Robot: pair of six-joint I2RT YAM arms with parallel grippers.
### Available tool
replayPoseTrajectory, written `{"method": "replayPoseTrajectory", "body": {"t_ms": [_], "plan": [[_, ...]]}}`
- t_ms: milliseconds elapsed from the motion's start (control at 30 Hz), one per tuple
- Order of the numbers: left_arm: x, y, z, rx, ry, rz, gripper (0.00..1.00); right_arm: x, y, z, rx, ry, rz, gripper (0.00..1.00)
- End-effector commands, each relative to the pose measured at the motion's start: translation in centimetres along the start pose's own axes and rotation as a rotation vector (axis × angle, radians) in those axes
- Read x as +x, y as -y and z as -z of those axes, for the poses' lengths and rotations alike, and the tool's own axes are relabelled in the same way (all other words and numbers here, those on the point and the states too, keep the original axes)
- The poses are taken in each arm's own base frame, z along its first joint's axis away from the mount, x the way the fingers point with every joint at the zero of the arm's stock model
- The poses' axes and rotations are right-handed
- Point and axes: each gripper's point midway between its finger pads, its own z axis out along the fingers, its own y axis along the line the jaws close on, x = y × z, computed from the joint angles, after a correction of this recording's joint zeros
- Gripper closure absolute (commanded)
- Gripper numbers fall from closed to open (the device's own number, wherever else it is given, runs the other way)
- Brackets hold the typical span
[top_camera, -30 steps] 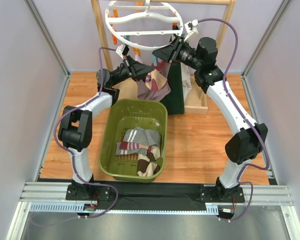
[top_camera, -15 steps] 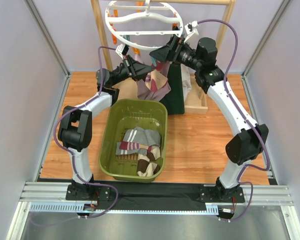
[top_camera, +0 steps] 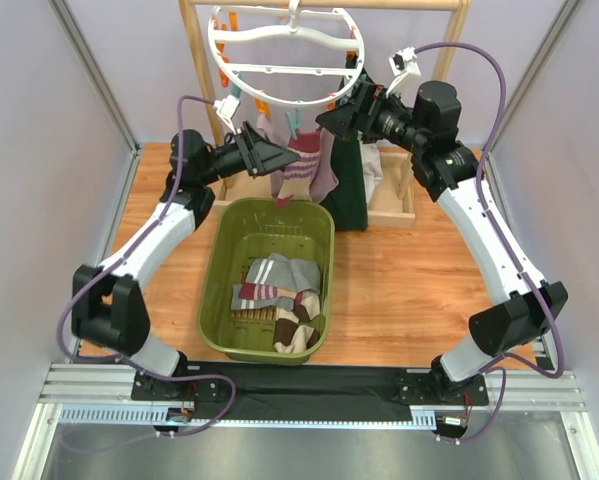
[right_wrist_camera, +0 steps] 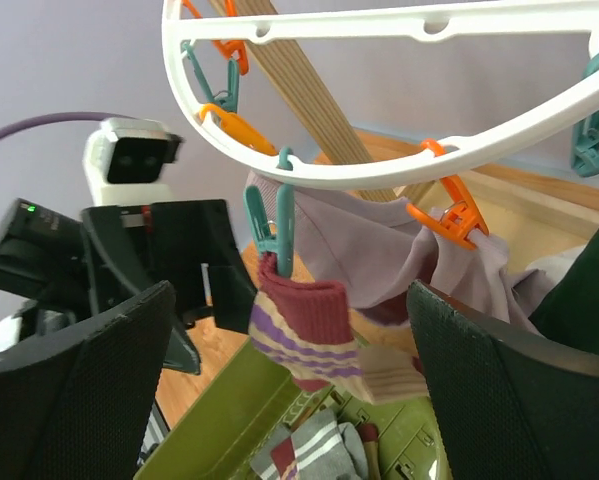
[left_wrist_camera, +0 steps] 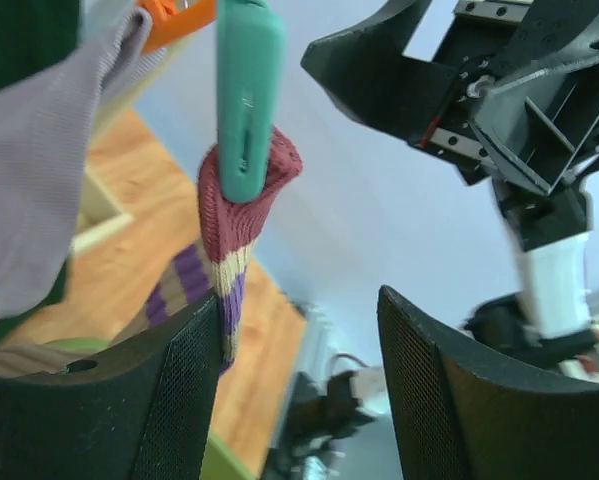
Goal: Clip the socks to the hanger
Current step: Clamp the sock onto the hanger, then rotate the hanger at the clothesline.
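- Because the maroon sock point(left_wrist_camera: 244, 215) hangs from a teal clip point(left_wrist_camera: 247, 95) on the hanger point(right_wrist_camera: 379, 172), just ahead of both pincers, this clipping is judged done.
- Left pincer point(left_wrist_camera: 299, 310) and right pincer point(right_wrist_camera: 289, 300) are seen released, nothing grasped.
- Next, the grey sock point(top_camera: 276, 271) must be fetched from the basket point(top_camera: 219, 270) below.

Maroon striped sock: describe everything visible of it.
The maroon sock is ribbed knit with cream and purple stripes. Its bunched top end is pinched in a teal clip under the white hanger ring. The rest hangs limp above the green basket, beside a lilac sock. The open left claw flanks it, not gripping.
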Motion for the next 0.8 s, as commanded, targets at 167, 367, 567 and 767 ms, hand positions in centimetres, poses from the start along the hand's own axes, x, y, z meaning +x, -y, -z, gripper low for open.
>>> {"method": "replayPoseTrajectory", "body": {"t_ms": [167,367,567,767], "plan": [[3.6,-0.2,7.0,-0.394,-0.016,-0.322,0.34,1.9,-2.7,1.7,-0.010,-0.029,0.150,0.07],[4.5,-1.7,13.4,-0.709,0.052,-0.348,0.32,3.6,-6.7,0.7,-0.070,-0.027,0.285,0.11],[3.5,-2.3,18.0,-0.893,0.221,-0.396,0.31,6.2,-9.6,-3.2,-0.147,-0.012,0.314,0.18],[2.2,-1.8,20.3,-0.986,0.330,-0.416,0.32,7.5,-5.0,-9.5,0.081,0.086,0.462,0.19]]}}
